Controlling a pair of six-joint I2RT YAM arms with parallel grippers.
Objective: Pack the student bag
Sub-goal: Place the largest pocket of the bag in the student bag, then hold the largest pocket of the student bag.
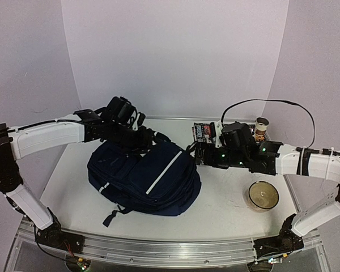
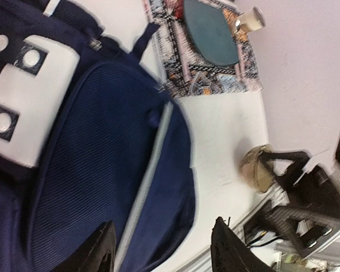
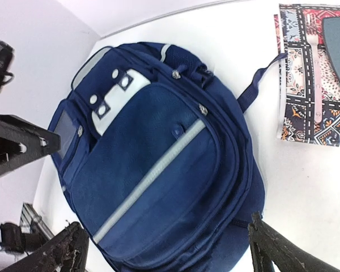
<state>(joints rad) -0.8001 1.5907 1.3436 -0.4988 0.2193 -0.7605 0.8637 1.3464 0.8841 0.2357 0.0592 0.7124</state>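
One dark navy backpack. One patterned mat, and on it one dark teal oval piece and one pink fork. One paper cup. One round bowl. Two robot arms: one left arm, one right arm. One counter.

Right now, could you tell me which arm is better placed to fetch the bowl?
Likely the right: the bowl sits by that arm's base, and the right gripper is open. The left gripper hangs over the student bag.
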